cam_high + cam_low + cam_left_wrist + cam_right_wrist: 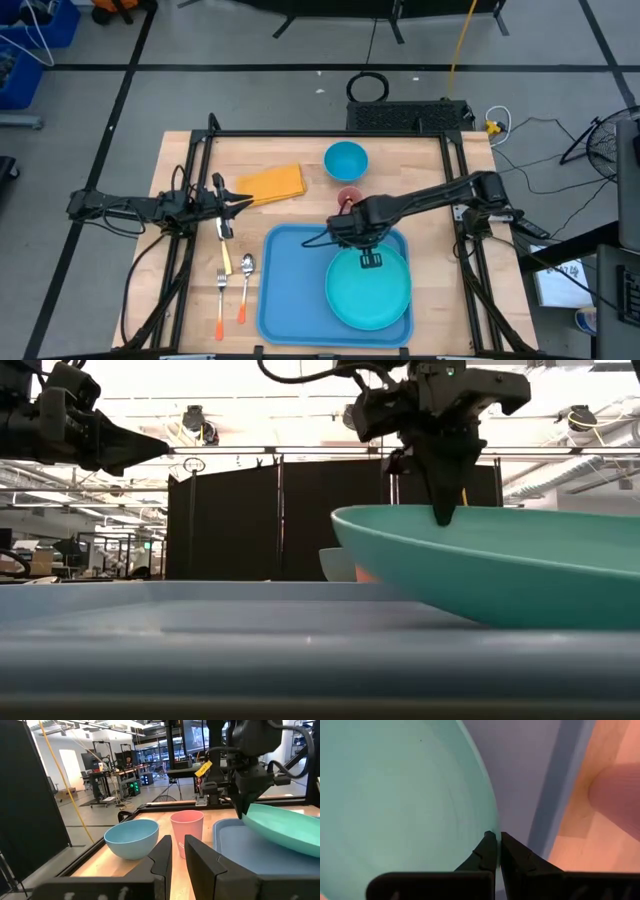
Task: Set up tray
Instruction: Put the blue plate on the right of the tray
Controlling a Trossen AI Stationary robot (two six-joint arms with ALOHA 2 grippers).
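Observation:
The light-blue tray [290, 290] lies on the table's near middle. A round teal plate [368, 288] sits over the tray's right part, tilted in the low view [520, 570]. My right gripper [371, 260] stands at the plate's far rim, shut on it; the right wrist view [495, 836] shows this closest. My left gripper [243, 201] hovers above the table's left part beside a yellow napkin [272, 183], its fingers [165, 855] a narrow gap apart and holding nothing. My right gripper pinches the teal plate's far rim [492, 826] between its two fingers, one finger over the plate's inside and one outside. The fingers [445, 490] come from above, pointing down. The held edge is raised and the plate slopes down toward the tray's near side.
A blue bowl [346, 159] and a pink cup [349, 197] stand beyond the tray's far edge, the cup close to the right arm. A knife [225, 245], a fork [220, 300] and a spoon [245, 285] lie left of the tray. The tray's left half is bare.

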